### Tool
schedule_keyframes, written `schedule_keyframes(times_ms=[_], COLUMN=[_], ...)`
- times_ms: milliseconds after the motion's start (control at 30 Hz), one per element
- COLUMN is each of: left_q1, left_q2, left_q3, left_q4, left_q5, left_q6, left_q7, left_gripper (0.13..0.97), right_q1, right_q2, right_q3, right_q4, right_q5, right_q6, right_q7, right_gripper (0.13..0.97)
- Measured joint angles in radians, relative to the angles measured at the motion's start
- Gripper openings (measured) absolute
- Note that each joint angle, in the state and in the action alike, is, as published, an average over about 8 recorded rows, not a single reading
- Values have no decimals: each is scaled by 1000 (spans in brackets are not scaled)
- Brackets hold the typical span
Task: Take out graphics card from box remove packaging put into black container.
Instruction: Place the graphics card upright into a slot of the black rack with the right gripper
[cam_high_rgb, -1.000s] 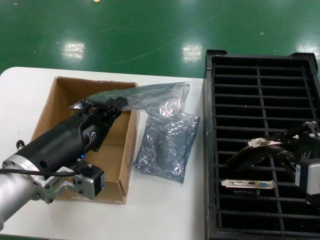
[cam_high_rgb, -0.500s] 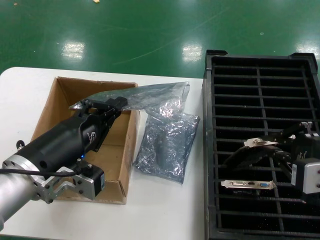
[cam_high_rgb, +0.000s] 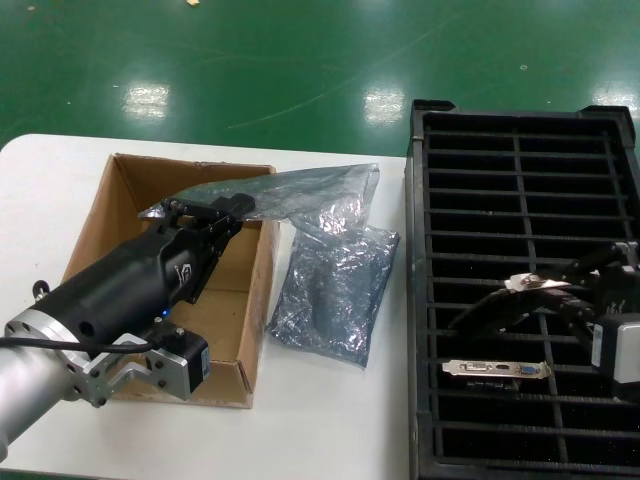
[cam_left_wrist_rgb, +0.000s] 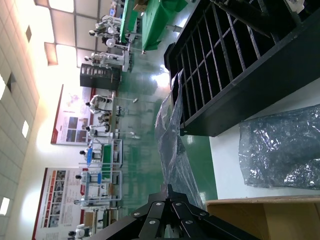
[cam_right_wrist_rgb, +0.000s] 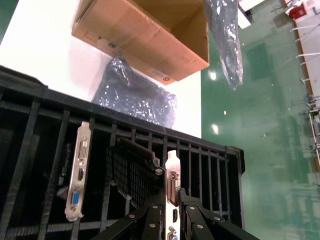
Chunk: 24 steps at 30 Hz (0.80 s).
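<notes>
The graphics card (cam_high_rgb: 500, 305) hangs tilted over the left column of the black container (cam_high_rgb: 424, 300), above the slots near the robot. It is pinched at its silver bracket end by the right gripper (cam_high_rgb: 545, 290). In the right wrist view the two fingers are pressed against either side of the pale bracket, and the dark board extends away beyond it.

The black container is a large plastic crate on the right side of the white table (cam_high_rgb: 40, 190). It is divided by thin ribs into two columns of narrow slots. A second card (cam_high_rgb: 497, 369) already stands in a slot just nearer the robot than the held card. Its silver bracket faces up and shows a small blue port.

The box (cam_high_rgb: 255, 290) is brown cardboard with plain walls and an open top, and it sits on the left part of the table. The left gripper (cam_high_rgb: 205, 212) is above the box's far right corner. Its fingers are closed on the packaging (cam_high_rgb: 320, 187), a glossy, smoky, see-through bag that stretches from the fingers out past the box wall towards the container.

A paler, bluish, crinkled plastic bag (cam_high_rgb: 330, 290) lies flat on the table between the box and the black container, just beside the box and apart from the container. Green floor (cam_high_rgb: 300, 60) with bright light reflections lies beyond the table.
</notes>
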Motion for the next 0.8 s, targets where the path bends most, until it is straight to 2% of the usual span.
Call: schedule_keyframes(times_ms=[400,633,800], left_q1=[0,0,0], left_q2=[0,0,0], left_q3=[0,0,0], left_q4=[0,0,0], left_q5=[0,0,0], left_q6=[0,0,0], left_q7=[0,0,0], left_gripper=[140,140,140], right_q1=[-7,10,27], right_q2=[15,-6,-33], right_q3=[21,21,16], right_q4=[43,49,49], right_q5=[0,21,-7], right_q6=[-28,-12,-10], right_q7=[30,33,44], right_gripper=[177,177,177])
